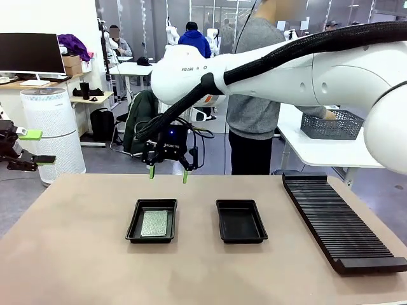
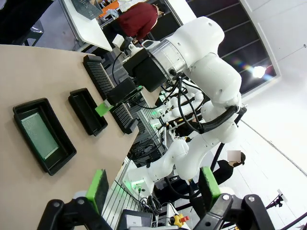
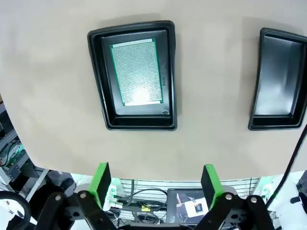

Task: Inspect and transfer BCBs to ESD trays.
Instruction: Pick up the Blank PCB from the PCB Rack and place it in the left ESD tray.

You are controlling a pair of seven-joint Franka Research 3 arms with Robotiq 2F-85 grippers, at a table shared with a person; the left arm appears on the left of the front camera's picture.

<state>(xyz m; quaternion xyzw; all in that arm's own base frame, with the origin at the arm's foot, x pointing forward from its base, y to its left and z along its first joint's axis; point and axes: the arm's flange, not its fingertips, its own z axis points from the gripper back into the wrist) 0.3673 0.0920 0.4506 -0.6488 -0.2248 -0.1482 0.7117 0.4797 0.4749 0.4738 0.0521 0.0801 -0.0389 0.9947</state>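
Beige worktop (image 1: 76, 260) carries all the task items. Reference point: the left ESD tray (image 1: 134, 223), glossy black, left of centre on the worktop.

- One BCB (image 1: 154, 223) lies flat on the floor of the left ESD tray, pale green face up, inside the rim on all sides.
- Second ESD tray (image 1: 240, 222) sits to the right of the reference tray, apart from it and in line with it. It is empty.
- Long black ribbed rack (image 1: 340, 222) lies further right of the reference tray, along the worktop's right side.
- Left tool (image 1: 37, 147) is well to the left of the reference tray, beyond the worktop's left edge. Fingers spread, nothing between them.
- Right tool (image 1: 168, 173) hangs high over the worktop, about above the reference tray's near edge, pointing down. Green pads are wide apart, nothing grasped, clear of tray and board.
- Behind the second tray, past the worktop, a person (image 1: 254, 95) in a grey top stands with one hand at a grey mesh basket (image 1: 331, 126) on a white table.
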